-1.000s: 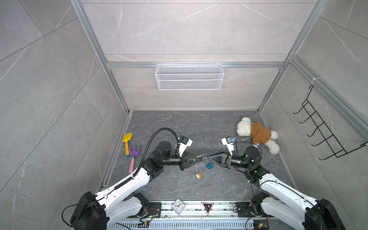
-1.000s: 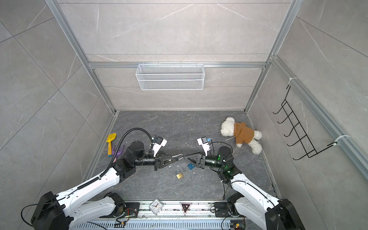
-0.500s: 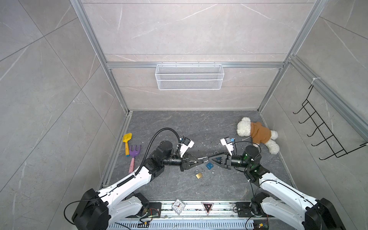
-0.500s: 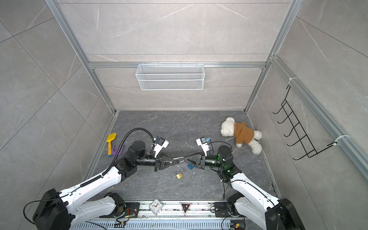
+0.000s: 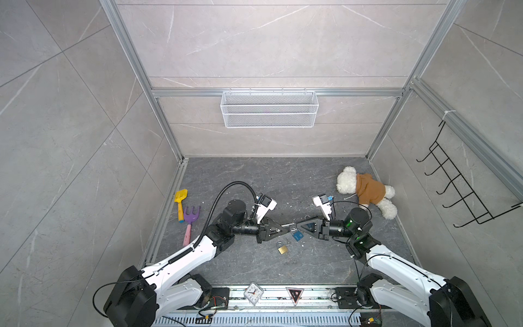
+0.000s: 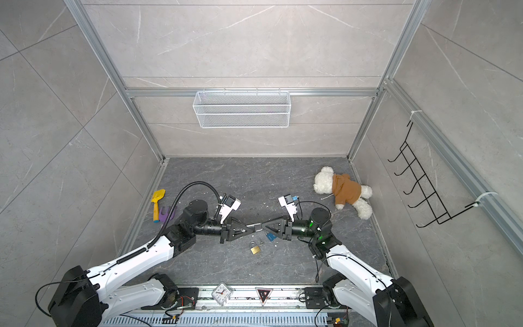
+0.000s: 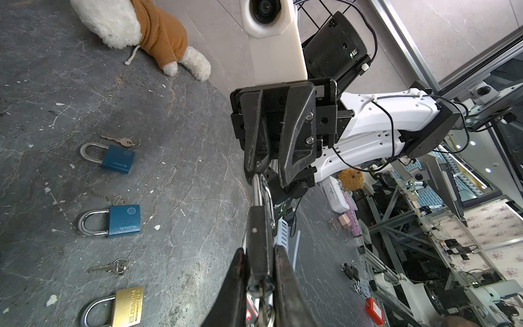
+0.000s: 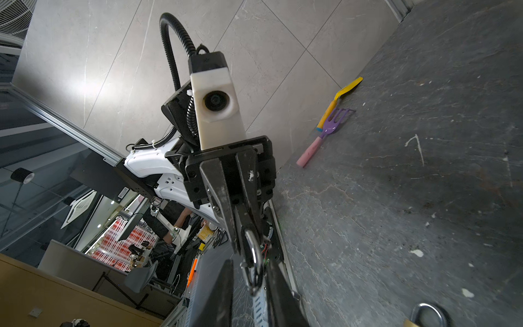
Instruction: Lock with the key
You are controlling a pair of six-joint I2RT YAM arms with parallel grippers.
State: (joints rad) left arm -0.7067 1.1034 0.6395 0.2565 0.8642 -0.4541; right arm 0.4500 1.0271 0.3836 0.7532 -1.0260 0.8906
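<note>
My left gripper [image 7: 259,271] is shut on the black body of a padlock [image 7: 258,235] held above the floor. A key [image 7: 261,291] sits in its keyhole, at the end away from the shackle. The silver shackle [image 7: 261,192] points at my right gripper [image 8: 252,294], whose jaws stand around it with a gap on one side. In both top views the left gripper [image 5: 284,228] and the right gripper [image 5: 297,225] meet tip to tip at mid floor.
Two blue padlocks [image 7: 117,159] [image 7: 124,220] and a brass padlock [image 7: 127,307] lie on the floor, each with a loose key beside it. A teddy bear [image 5: 365,192] lies at the right wall, a toy shovel [image 5: 180,202] and rake [image 5: 191,223] at the left.
My left gripper has carried the padlock to the right until the shackle lies between the right gripper's jaws. Those jaws have narrowed.
</note>
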